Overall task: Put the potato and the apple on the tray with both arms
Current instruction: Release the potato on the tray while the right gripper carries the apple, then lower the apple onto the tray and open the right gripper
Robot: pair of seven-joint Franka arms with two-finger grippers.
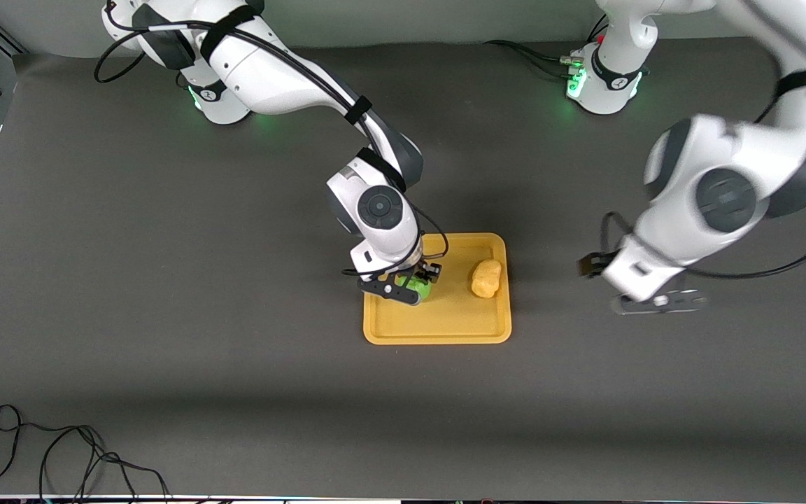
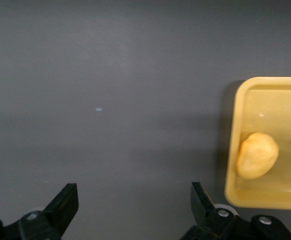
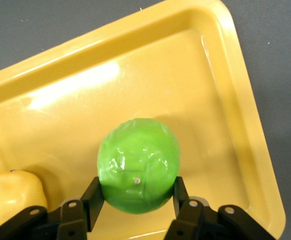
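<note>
The right gripper (image 1: 408,283) clamps the green apple (image 3: 138,165) between its fingers over the tray (image 1: 438,332), at the side toward the right arm's end. The potato (image 1: 486,278) lies on the tray's other side, while the left gripper (image 2: 133,210) hangs with jaws apart over the bare table (image 1: 165,280) beside the tray

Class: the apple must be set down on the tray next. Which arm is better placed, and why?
Right. The right gripper is shut on the apple over the tray; the left gripper is open and empty, beside the tray.
</note>
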